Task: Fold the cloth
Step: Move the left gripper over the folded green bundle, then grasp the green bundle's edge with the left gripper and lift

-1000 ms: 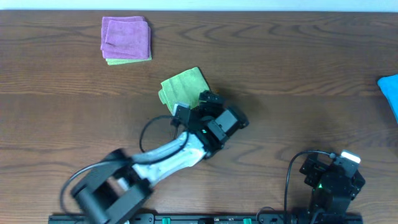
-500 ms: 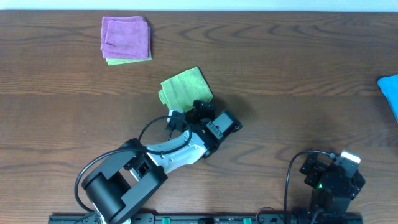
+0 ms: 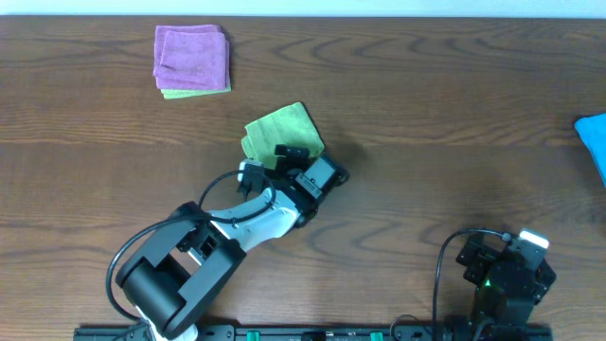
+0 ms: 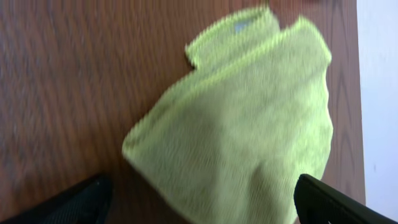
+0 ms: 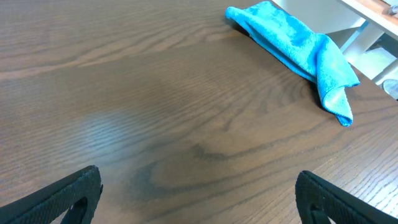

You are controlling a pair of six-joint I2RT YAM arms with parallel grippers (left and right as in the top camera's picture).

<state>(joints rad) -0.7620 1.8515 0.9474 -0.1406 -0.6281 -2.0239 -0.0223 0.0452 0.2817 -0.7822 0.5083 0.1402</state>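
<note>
While the left arm [image 3: 237, 223] is hanging over the bench [image 3: 426, 95] in the overhead view, the lime-green cloth [image 3: 279, 131] is lying folded near the middle, toward the far edge, with the left fingers [image 3: 289, 152] at its near border. A purple cloth [image 3: 192, 57] is resting by the far left corner.

From the left wrist, the left fingers [image 4: 329, 202] are standing wide, holding nothing, above the lime-green cloth [image 4: 242, 124].

From the right wrist, the right fingers [image 5: 62, 196] are gaping wide and empty, with a bright blue cloth [image 5: 298, 43] lying crumpled ahead.
</note>
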